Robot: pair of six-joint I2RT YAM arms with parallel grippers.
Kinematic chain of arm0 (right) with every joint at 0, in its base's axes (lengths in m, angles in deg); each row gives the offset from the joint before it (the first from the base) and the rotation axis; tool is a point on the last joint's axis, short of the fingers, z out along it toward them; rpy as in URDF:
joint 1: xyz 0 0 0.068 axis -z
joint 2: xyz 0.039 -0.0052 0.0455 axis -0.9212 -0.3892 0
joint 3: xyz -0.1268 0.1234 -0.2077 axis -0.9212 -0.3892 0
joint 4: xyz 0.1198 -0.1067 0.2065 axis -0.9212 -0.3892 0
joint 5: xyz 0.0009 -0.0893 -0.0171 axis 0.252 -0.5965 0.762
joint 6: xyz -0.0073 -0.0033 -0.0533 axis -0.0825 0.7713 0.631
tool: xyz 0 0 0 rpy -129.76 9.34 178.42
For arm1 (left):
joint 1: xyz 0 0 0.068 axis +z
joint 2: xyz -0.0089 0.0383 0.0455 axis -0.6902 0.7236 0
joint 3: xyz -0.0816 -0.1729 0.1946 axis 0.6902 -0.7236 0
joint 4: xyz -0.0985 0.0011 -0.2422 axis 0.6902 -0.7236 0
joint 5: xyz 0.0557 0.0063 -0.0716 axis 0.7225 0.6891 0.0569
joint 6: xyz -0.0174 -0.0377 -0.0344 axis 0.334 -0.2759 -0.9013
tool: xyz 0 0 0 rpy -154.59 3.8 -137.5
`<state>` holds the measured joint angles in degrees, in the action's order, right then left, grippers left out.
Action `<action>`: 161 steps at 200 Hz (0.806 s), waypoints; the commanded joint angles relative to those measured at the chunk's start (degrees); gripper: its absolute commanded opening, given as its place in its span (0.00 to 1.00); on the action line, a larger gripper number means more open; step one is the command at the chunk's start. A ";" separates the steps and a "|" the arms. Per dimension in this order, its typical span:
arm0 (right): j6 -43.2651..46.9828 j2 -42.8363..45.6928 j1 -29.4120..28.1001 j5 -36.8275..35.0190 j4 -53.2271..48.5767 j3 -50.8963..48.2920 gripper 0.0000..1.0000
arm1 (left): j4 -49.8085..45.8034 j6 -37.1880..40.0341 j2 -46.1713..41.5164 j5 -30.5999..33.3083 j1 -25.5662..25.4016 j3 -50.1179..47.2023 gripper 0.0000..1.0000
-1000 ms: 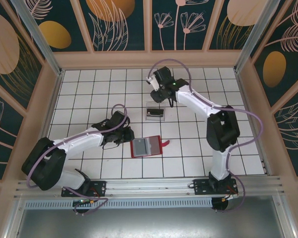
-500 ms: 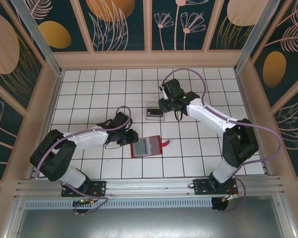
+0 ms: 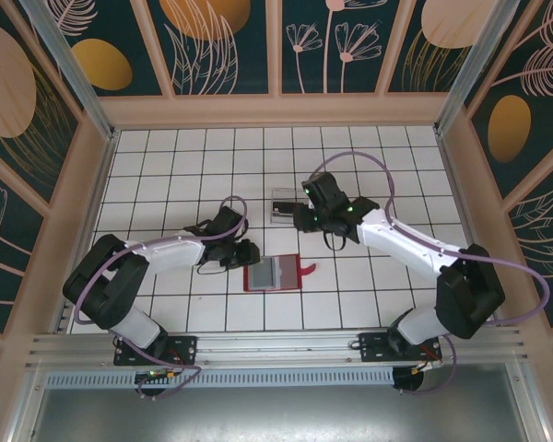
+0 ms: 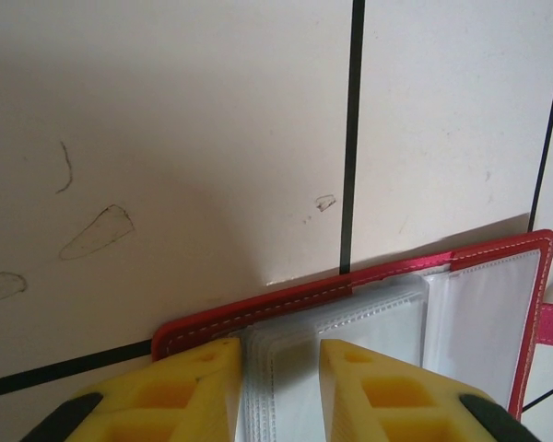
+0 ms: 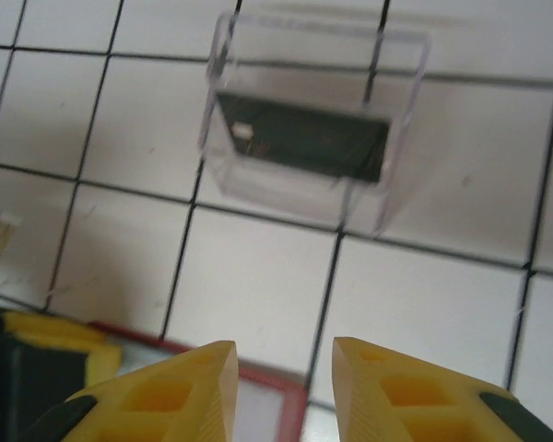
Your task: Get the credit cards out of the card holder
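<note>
The red card holder [image 3: 274, 274] lies open on the tiles, greyish pockets up, its tab [image 3: 306, 268] pointing right. My left gripper [image 3: 246, 254] is at its left edge. In the left wrist view the left gripper [image 4: 278, 354] stands narrowly open, its yellow fingers [image 4: 198, 387] straddling the stack of clear pockets [image 4: 387, 318] inside the red cover [image 4: 304, 295]. My right gripper [image 3: 304, 224] hovers just behind the holder. It [image 5: 284, 354] is open, with bare tile between its fingers and the holder's red edge [image 5: 267, 378] below. One dark credit card [image 5: 300, 143] lies in the clear tray [image 5: 401, 120].
The clear tray [image 3: 286, 204] stands one tile behind the holder, close under the right wrist. Wooden walls fence the white tiled table [image 3: 166, 166] at the back and both sides. Both arm bases sit on the rail at the near edge.
The right arm has swung from behind the tray toward the near side, to just behind the holder. The left gripper has slid to the holder's left edge and its jaws have parted slightly.
</note>
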<state>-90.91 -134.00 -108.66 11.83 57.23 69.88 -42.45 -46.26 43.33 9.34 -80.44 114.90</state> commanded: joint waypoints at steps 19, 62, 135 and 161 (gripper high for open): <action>-13.55 3.43 -3.94 5.70 3.75 -3.32 0.32 | -1.01 1.04 -0.45 1.45 0.12 1.05 0.29; -19.98 0.06 -8.35 12.87 7.49 -5.51 0.33 | -2.50 0.05 -5.15 4.45 1.67 -0.35 0.29; -23.87 -11.35 -14.70 16.63 10.83 -0.35 0.36 | -4.80 2.96 -13.07 4.24 9.34 -6.21 0.28; -23.56 -15.64 -16.14 16.77 9.85 2.90 0.37 | -5.57 3.75 -14.67 4.41 10.07 -7.56 0.29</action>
<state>-113.43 -146.61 -123.52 27.72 66.37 68.83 -45.64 -44.68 30.67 12.94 -71.02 108.78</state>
